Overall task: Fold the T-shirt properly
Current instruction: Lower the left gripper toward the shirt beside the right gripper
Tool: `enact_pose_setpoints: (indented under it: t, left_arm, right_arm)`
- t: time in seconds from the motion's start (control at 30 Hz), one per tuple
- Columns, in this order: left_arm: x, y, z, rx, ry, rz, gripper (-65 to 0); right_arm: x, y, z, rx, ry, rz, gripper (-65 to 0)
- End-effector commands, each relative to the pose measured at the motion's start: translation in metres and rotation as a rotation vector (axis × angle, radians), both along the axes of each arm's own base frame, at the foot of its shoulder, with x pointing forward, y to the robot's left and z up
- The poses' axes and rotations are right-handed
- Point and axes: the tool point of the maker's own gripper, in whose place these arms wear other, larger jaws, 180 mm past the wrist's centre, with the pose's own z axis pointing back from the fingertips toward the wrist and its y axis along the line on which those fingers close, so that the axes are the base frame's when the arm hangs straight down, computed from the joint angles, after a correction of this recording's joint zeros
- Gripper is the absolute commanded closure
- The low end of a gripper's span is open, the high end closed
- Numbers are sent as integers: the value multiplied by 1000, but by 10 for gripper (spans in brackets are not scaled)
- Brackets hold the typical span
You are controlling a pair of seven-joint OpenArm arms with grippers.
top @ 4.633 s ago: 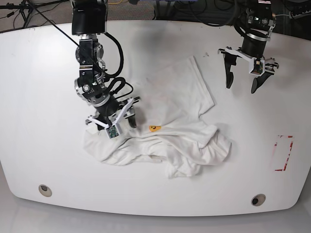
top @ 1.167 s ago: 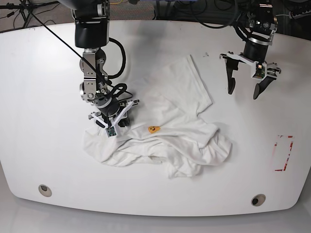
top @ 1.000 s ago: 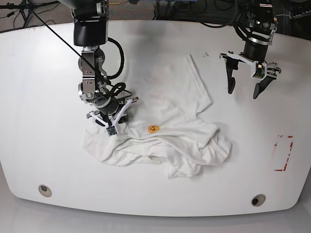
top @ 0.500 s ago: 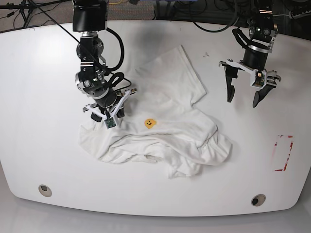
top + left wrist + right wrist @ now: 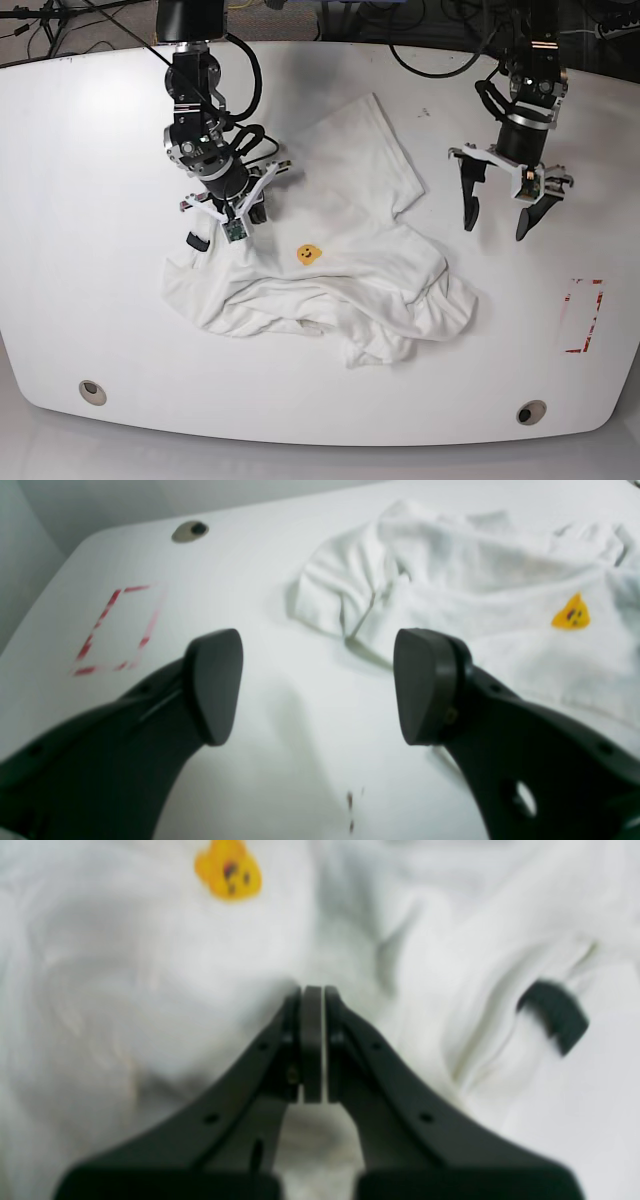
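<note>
Your crumpled white cotton T-shirt with a small yellow print lies mid-table, nearer the front edge, your right gripper shut and empty above its fabric, your left gripper spread wide above the bare white table, apart from the cloth.

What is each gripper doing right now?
Left gripper: open, holding nothing, over the bare table.
Right gripper: shut, holding nothing, over the crumpled white cotton T-shirt.
</note>
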Motion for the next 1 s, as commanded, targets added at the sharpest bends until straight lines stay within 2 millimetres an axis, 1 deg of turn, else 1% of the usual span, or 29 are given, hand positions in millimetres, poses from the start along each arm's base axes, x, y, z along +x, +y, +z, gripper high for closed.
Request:
enact_pose_setpoints:
  t: [0.0, 0.03, 0.23, 0.37, 0.43, 0.7, 0.77, 0.97]
  left_arm:
    - [27, -10, 5, -10, -29, -29, -431]
    - [43, -17, 1, -14, -19, -46, -428]
    - [56, -30, -6, -29, 0, -67, -428]
    - [56, -39, -4, -44, -7, -82, -429]
    - [57, -46, -5, -49, -4, -93, -433]
    - [59, -70, 2, -71, -16, -137, -429]
    - [58, -76, 0, -71, -11, -157, -425]
    - [57, -79, -2, -67, -1, -163, -419]
  right_arm:
    - [9, -1, 32, 3, -86, 4, -13]
    - [4, -2, 38, -8, -90, 7, -19]
    - [-2, -3, 48, -16, -111, 8, -33]
    - [-7, -3, 54, -19, -129, 8, -39]
    - [-13, -5, 60, -20, -136, 0, -40]
    - [-15, -11, 65, -38, -140, -12, -32]
    - [-14, -17, 69, -44, -139, -28, -29]
    - [-12, -25, 73, -64, -140, -41, -37]
